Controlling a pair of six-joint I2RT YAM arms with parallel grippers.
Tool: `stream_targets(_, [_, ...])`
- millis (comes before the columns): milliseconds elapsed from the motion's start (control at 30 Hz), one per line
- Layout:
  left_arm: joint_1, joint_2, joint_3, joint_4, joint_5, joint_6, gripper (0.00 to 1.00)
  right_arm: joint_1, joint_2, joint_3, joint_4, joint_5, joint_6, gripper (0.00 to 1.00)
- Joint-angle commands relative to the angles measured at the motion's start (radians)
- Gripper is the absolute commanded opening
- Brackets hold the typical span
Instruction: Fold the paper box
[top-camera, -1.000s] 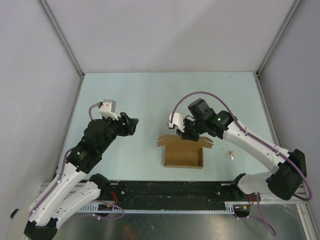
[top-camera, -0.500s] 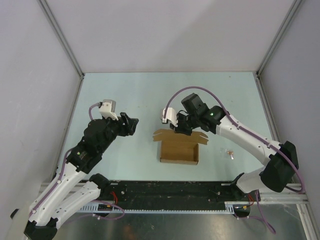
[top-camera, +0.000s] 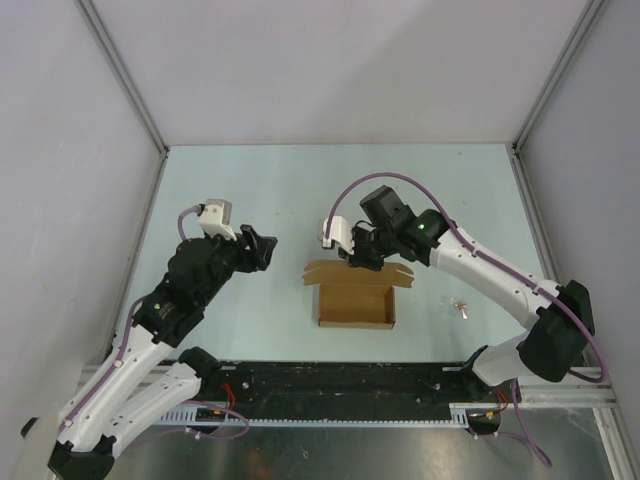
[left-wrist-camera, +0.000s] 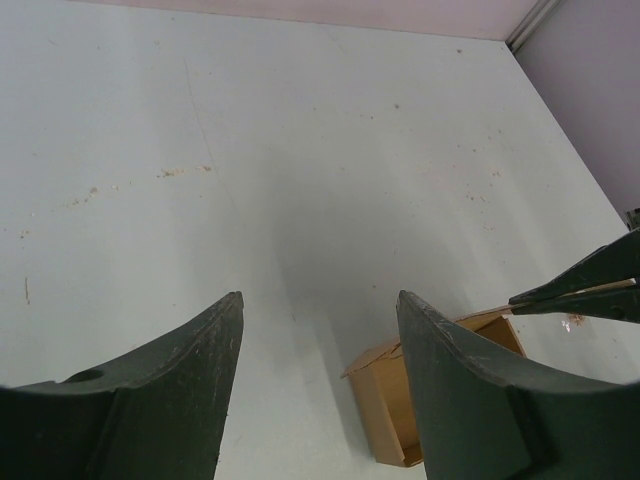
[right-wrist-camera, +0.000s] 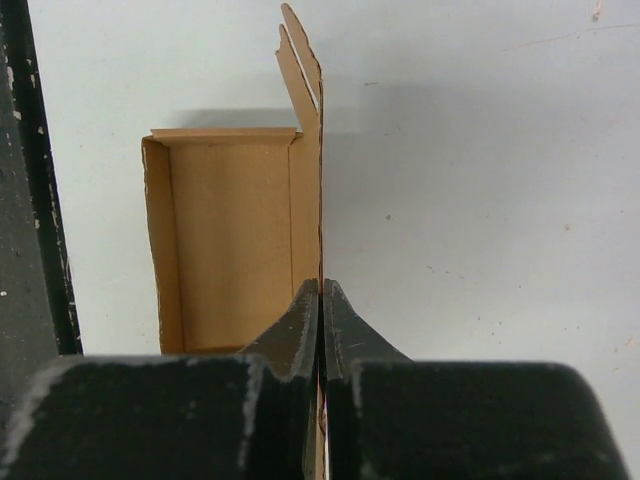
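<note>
A pale blue-green counter (top-camera: 250, 190) fills the booth. It is closed in by plain grey walls (top-camera: 330, 70) with metal posts (top-camera: 125, 75) in the far corners, and a black rail (top-camera: 340, 382) runs along the 6 o'clock edge.

A small brown thin-cardboard paper box (top-camera: 357, 305), open-topped, sits just toward 5 o'clock from the counter's middle. The right gripper (top-camera: 358, 262) reaches it from 12 o'clock with its fingers pressed together on the box's far flap. In the wrist view that flap stands on edge between them (right-wrist-camera: 320, 300), beside the open box (right-wrist-camera: 235, 240). The left gripper (top-camera: 262, 248) hangs at about 10 o'clock from the box, parted wide and holding nothing (left-wrist-camera: 320, 300).

Since a second ago the box and the right arm have shifted a little toward 9 o'clock, while the left arm has not moved.

From above, the right gripper's body covers the pinched part of the flap. The left wrist view catches only part of the box (left-wrist-camera: 400, 400), cut off behind its own finger. A tiny speck (top-camera: 461, 307) at 3 o'clock from the box is too small to identify.
</note>
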Motion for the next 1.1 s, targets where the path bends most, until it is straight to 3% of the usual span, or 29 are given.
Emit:
stream_targets(0, [0.005,-0.011,0.011,0.004,-0.002,0.019,0.68,-0.001,0.012,0.038,0.026,-0.012,-0.007,0.0])
stream_targets(400, [0.005,-0.019,-0.001,0.004,-0.004,0.019,0.68,0.016,0.047,0.097,0.056,-0.024,-0.016,0.0])
stream_targets(500, [0.005,-0.022,-0.004,0.004,-0.008,0.02,0.68,0.008,0.016,0.097,0.053,-0.007,-0.011,0.2])
stream_targets(533, [0.005,-0.023,-0.006,0.004,-0.008,0.02,0.68,0.004,0.007,0.097,0.047,-0.009,-0.01,0.35])
stream_targets(633, [0.005,-0.025,-0.002,0.004,-0.01,0.023,0.68,-0.035,-0.059,0.095,0.056,-0.053,0.024,0.55])
stream_targets(667, [0.005,-0.022,0.001,0.004,-0.01,0.025,0.68,-0.05,-0.08,0.095,0.066,-0.076,0.044,0.58])
stream_targets(800, [0.005,-0.025,0.008,0.004,-0.01,0.028,0.68,-0.147,-0.204,0.031,0.238,-0.127,0.258,0.63])
stream_targets(833, [0.005,-0.026,0.007,0.004,-0.013,0.03,0.68,-0.17,-0.238,-0.007,0.39,-0.052,0.491,0.63])
stream_targets(900, [0.005,-0.026,0.005,0.006,-0.013,0.028,0.68,-0.252,-0.309,-0.084,0.493,0.051,0.701,0.59])
stream_targets(967, [0.005,-0.023,0.005,0.006,-0.011,0.028,0.69,-0.294,-0.335,-0.084,0.455,0.251,0.878,0.54])
stream_targets(1033, [0.005,-0.016,0.005,0.006,-0.013,0.034,0.69,-0.317,-0.352,-0.084,0.346,0.392,0.941,0.61])
stream_targets(1067, [0.005,-0.014,0.004,0.006,-0.011,0.036,0.69,-0.351,-0.36,-0.086,0.303,0.442,1.051,0.63])
